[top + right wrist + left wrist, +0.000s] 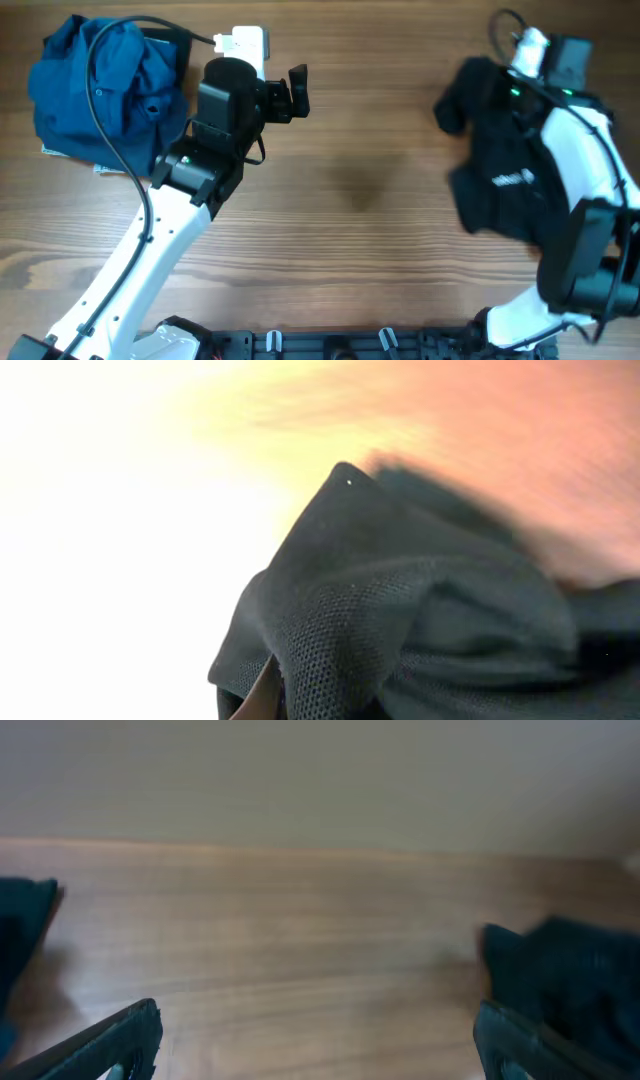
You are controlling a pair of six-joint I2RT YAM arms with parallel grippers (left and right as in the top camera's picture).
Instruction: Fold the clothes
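Pinching a peak of the black shirt (500, 170) bunched at the worktop's (380, 130) right side, the right fingers (262, 698) press tight on thin cloth that could slip free if lifted, while the left fingers (110, 1040) hang spread, well apart.

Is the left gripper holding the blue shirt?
No, the left gripper is open above the table, and the blue shirt lies apart from it.
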